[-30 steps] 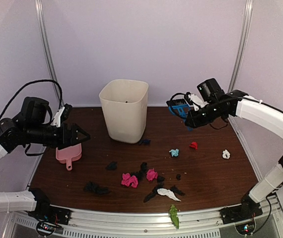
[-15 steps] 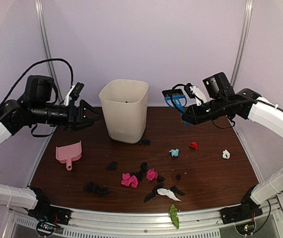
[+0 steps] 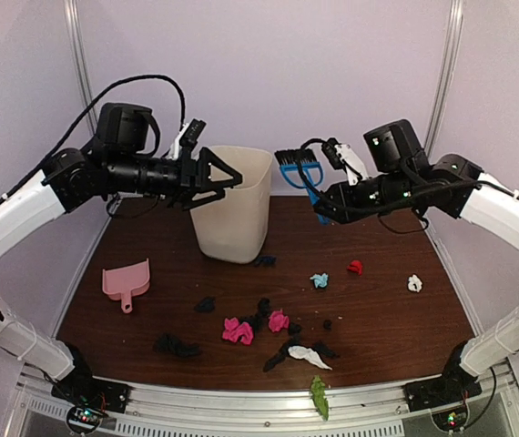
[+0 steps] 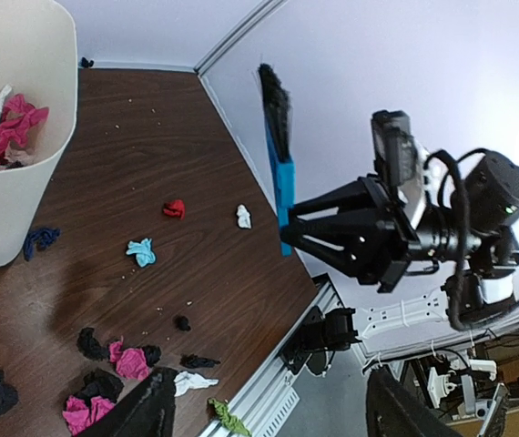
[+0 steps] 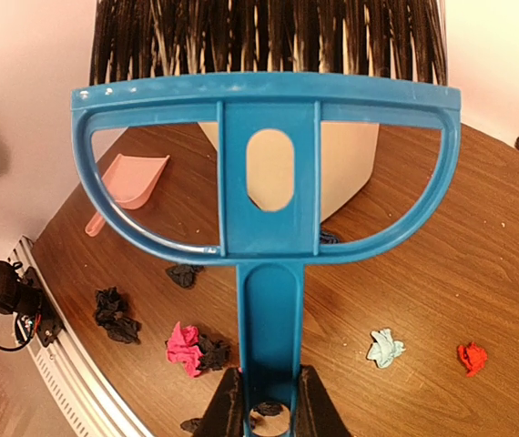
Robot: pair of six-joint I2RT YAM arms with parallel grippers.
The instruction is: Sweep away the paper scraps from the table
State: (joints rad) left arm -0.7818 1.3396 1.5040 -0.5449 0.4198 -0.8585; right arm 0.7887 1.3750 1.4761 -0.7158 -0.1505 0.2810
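Left hand (image 3: 225,179) spread wide, empty, by the bin (image 3: 234,226), right hand (image 3: 325,204) clamped on brush (image 3: 298,167) handle, paper scraps (image 3: 238,330) across table (image 3: 396,319)

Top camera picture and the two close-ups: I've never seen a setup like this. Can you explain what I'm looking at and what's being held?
These are two robot arms bolted at the near edge of a table. The wide picture looks down from above and behind them. The other two pictures come from a small camera on each wrist. The right gripper is closed on the handle of a blue brush with black bristles and holds it up in the air. The left gripper is open and empty, raised near a cream bin that already has some paper in it. Crumpled paper scraps in several colours lie on the wood, along with a pink dustpan.
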